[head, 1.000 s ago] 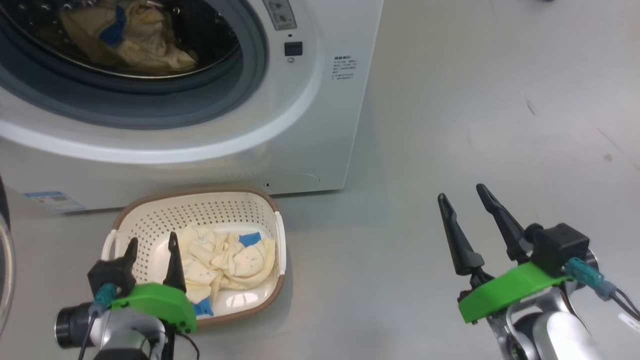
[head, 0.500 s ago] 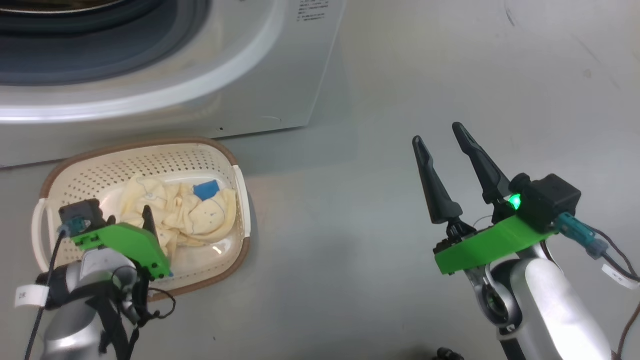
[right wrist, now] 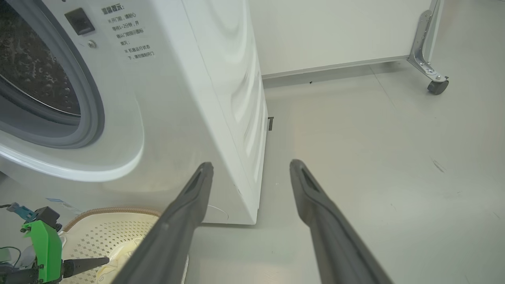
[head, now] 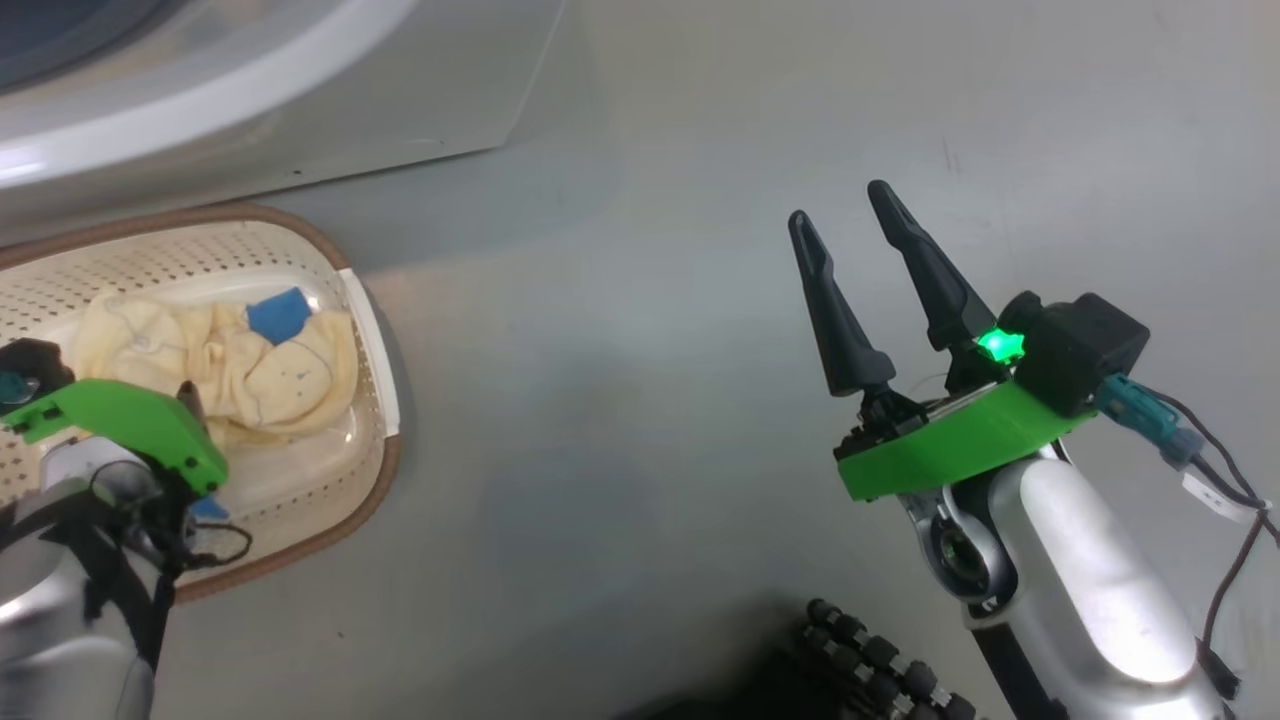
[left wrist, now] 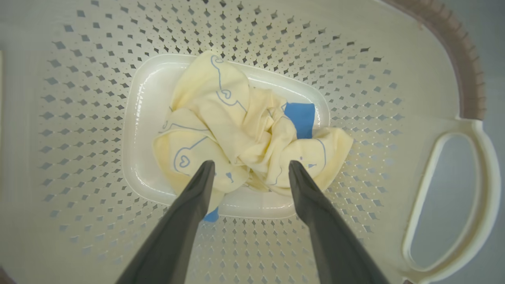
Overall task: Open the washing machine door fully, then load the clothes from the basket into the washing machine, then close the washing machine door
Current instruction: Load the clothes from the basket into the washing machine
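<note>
The cream basket point(head: 368, 330) sits on the floor in front of the white washing machine point(head: 200, 100). A bundle of cream-yellow clothes point(left wrist: 221, 118) with a blue patch lies on the basket floor point(left wrist: 142, 98). My left gripper point(left wrist: 250, 163) points down into the basket, open, its fingertips on either side of the near edge of the clothes and holding nothing. My right gripper point(head: 840, 205) hovers open and empty over the floor to the right. From the right wrist, the machine point(right wrist: 189, 98) shows its drum opening point(right wrist: 35, 79) uncovered. The washing machine door is out of view.
Grey floor point(head: 620, 400) stretches between the basket and my right arm. A white panel on a castor point(right wrist: 438, 85) stands behind and to the right of the machine. A black cable chain shows at the bottom of the head view.
The head camera has tilted down and turned, so the machine has slid up and left. My left gripper has tipped down into the basket over the clothes. Both grippers remain open.
</note>
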You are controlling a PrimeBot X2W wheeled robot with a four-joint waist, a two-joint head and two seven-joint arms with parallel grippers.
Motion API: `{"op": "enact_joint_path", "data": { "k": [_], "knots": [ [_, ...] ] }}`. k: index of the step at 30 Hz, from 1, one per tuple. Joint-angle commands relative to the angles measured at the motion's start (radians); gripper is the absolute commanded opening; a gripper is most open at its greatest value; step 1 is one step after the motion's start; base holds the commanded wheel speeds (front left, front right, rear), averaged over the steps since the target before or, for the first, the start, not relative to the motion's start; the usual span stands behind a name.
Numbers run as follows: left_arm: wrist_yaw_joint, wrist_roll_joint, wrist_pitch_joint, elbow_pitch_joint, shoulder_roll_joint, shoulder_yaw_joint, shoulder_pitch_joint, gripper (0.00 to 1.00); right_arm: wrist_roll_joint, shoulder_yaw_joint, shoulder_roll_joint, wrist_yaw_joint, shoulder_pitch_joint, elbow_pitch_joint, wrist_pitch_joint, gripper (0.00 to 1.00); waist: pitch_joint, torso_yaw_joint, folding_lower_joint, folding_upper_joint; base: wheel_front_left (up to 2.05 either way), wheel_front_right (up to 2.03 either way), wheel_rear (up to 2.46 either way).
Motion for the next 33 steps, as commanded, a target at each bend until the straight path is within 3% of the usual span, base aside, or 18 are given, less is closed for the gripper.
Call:
{"op": "enact_joint_path", "data": {
  "k": [1,12,22,30,32,33],
  "knots": [
    [-0.002,-0.004,0.004,-0.003,0.043,0.027,-0.007,1.00,0.011,0.019,-0.007,0.004,-0.002,-0.023,-0.009,1.00,0.047,-0.040,-0.0002,0.0001,0.00,0.00,0.00],
    [-0.009,-0.028,0.064,0.066,0.094,0.042,-0.101,1.00,0.053,0.057,-0.007,0.004,-0.055,-0.027,-0.019,1.00,0.161,-0.085,-0.0002,0.0001,0.00,0.00,0.00],
    [0.054,0.011,0.089,0.101,0.143,0.006,-0.168,1.00,0.078,0.085,-0.007,0.004,-0.078,-0.059,-0.020,1.00,0.250,-0.125,-0.0002,0.0001,0.00,0.00,0.00],
    [0.100,0.069,0.100,0.119,0.135,-0.059,-0.187,0.98,0.086,0.077,-0.007,0.004,-0.076,-0.073,-0.020,1.00,0.283,-0.131,-0.0002,0.0001,0.00,0.00,0.00],
    [0.111,0.075,0.099,0.123,0.132,-0.067,-0.190,0.45,0.085,0.073,-0.007,0.004,-0.074,-0.075,-0.020,1.00,0.285,-0.129,-0.0002,0.0001,0.00,0.00,0.00],
    [0.112,0.076,0.100,0.124,0.130,-0.069,-0.191,0.24,0.085,0.072,-0.007,0.004,-0.074,-0.076,-0.020,1.00,0.286,-0.129,-0.0002,0.0001,0.00,0.00,0.00]
  ]
}}
